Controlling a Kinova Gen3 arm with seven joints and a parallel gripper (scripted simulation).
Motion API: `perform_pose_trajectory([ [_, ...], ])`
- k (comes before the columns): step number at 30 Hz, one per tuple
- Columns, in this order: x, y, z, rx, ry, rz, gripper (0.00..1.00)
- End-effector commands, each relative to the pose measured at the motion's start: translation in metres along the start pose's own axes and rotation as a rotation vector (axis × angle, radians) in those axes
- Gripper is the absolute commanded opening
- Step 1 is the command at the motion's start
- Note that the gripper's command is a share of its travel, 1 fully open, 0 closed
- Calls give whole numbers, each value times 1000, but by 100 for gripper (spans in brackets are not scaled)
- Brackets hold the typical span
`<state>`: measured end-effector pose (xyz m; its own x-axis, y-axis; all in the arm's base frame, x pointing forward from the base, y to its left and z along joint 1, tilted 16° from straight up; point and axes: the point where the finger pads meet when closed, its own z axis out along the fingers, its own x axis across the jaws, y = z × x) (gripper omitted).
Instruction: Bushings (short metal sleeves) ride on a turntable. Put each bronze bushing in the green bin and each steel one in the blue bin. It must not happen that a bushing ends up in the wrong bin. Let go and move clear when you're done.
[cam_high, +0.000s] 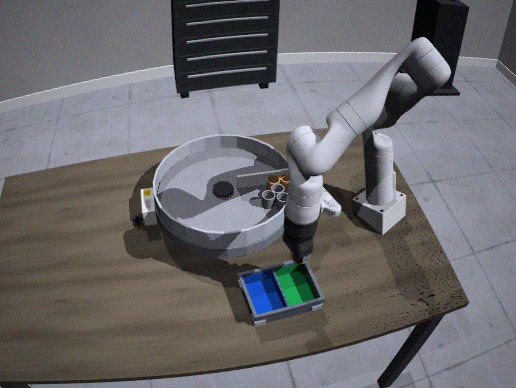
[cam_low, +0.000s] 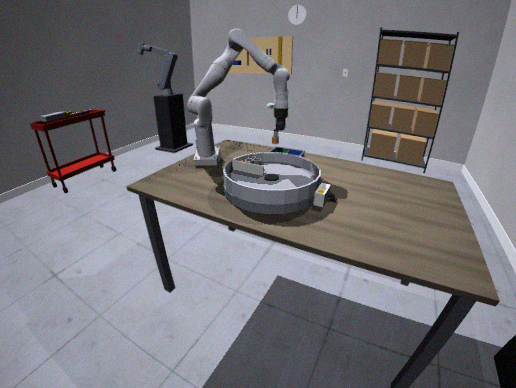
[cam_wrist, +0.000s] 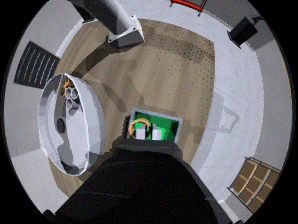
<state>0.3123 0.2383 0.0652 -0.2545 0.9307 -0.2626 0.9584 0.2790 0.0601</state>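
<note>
My gripper (cam_high: 300, 258) is shut on a bronze bushing (cam_low: 275, 139) and holds it above the green bin (cam_high: 296, 284); the bushing also shows in the wrist view (cam_wrist: 139, 128) over the green bin (cam_wrist: 162, 128). The blue bin (cam_high: 263, 293) sits beside the green one in the same grey tray. On the turntable (cam_high: 223, 188), near its right rim, two bronze bushings (cam_high: 278, 180) and three steel bushings (cam_high: 274, 195) stand clustered against a grey bar.
A black knob (cam_high: 222, 189) marks the turntable's centre. A small white control box (cam_high: 147, 199) sits at its left side. The arm's base (cam_high: 379, 210) stands on the table to the right. A drawer cabinet (cam_high: 225, 42) stands behind the table.
</note>
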Motion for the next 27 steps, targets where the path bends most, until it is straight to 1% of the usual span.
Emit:
perform_pose_trajectory([
  [1,-3,0,10,3,-4,5,0],
  [4,-3,0,25,3,-4,5,0],
  [7,-3,0,25,3,-4,5,0],
  [9,-3,0,35,3,-4,5,0],
  [11,-3,0,35,3,-4,5,0],
  [14,-3,0,50,3,-4,5,0],
  [27,-2,0,52,3,-4,4,0],
])
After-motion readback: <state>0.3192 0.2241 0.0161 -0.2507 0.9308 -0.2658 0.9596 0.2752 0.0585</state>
